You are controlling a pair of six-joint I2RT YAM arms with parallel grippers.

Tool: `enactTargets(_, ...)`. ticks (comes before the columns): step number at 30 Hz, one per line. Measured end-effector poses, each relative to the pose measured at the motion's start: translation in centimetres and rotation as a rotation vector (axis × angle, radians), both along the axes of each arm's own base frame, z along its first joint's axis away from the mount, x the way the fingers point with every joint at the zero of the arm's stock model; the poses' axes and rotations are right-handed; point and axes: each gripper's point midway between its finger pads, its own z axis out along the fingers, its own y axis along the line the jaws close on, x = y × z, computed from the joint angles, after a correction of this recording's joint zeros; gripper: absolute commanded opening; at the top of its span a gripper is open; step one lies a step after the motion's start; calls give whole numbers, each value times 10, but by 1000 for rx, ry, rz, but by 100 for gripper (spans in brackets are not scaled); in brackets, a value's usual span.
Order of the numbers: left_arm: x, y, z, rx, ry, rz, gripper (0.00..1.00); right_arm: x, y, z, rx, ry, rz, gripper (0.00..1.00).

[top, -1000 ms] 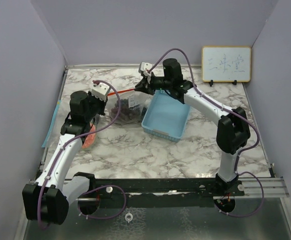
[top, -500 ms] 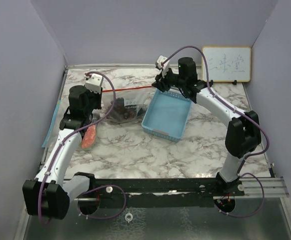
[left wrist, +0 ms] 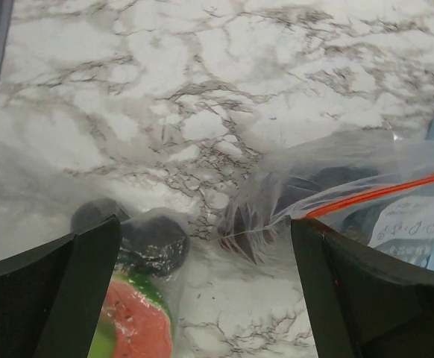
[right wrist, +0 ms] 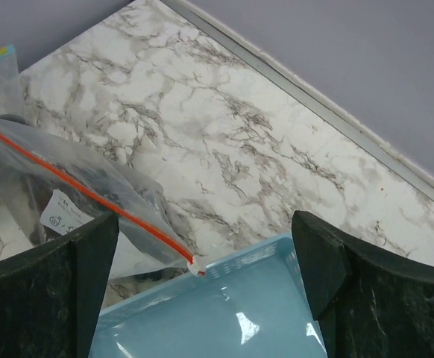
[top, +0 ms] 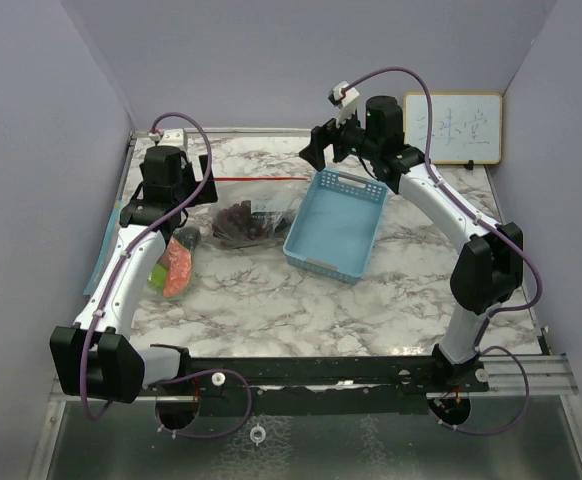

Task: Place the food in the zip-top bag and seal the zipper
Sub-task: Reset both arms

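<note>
overhead and wrist views of a two-arm rig at a marbled surface (top: 301, 300). the zip-top bag (top: 256, 215) lies on the far left part of the surface, just left of a light-blue basket (top: 336, 225). its red zipper (top: 261, 180) runs as a straight line along the bag's far edge, from beside the left arm to the basket's far left corner. whether the zipper is pressed shut along its whole length cannot be told. dark purple grape bunches (top: 241, 218) show through the clear plastic near the bag's middle, beside a white paper label (right wrist: 68, 216). a red watermelon wedge (top: 176, 268) with a green rind lies to the near left of the grapes, close to the left arm. the left wrist view shows a haze of plastic around it, but whether it sits inside the bag cannot be told.

the left end effector (top: 199, 182) hangs above the bag's left end with its fingers (left wrist: 60, 291) wide apart and nothing between them. the right end effector (top: 316, 152) hangs above the bag's right end and the basket's far corner, its fingers (right wrist: 60, 291) likewise spread and empty. a small whiteboard (top: 453, 128) stands at the far right against the wall.
</note>
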Motion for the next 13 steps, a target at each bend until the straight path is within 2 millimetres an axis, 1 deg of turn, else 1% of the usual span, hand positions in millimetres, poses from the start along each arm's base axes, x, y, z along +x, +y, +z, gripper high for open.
enactTargets(2, 0, 10, 6, -20, -1, 93, 99, 0, -2, -3, 2, 22, -19, 99)
enactTargets(5, 3, 24, 26, -46, -39, 221, 99, 1, -4, -5, 7, 43, -40, 99)
enactTargets(7, 6, 30, 39, -61, -70, 277, 99, 1, -4, -6, 9, 48, -47, 99)
enactTargets(9, 7, 35, 45, -72, -89, 321, 98, 1, -5, -7, 11, 53, -51, 99)
enactTargets(11, 6, 38, 45, -72, -90, 344, 97, 1, -5, -9, 10, 60, -53, 99)
enactTargets(13, 5, 40, 42, -67, -83, 355, 99, 0, -5, -12, 10, 68, -54, 99)
